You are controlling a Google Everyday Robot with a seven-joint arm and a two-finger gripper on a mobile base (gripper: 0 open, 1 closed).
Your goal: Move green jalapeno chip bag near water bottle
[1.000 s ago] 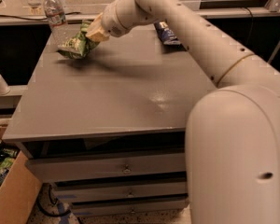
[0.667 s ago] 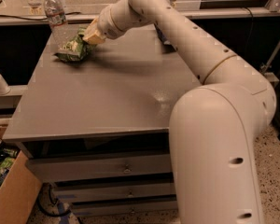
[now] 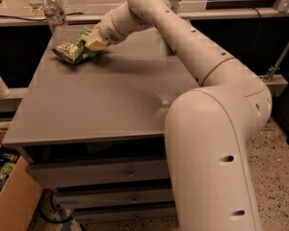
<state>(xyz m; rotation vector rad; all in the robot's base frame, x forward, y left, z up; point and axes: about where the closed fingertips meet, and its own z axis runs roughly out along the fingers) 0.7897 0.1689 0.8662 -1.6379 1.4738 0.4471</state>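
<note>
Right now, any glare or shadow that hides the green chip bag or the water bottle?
Camera view: no. A small glare patch sits mid-table, away from both. The arm throws a soft shadow on the table beneath it. The tool rests on the green jalapeno chip bag at far left, and the water bottle behind is evenly lit.

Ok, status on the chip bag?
Claw on the green jalapeno chip bag, far left corner of the table. Bag sits just in front of the water bottle. Nothing between them.

Arm [image 3: 197,57] stretched forward and leftward; claw [image 3: 95,42] low, far ahead.
</note>
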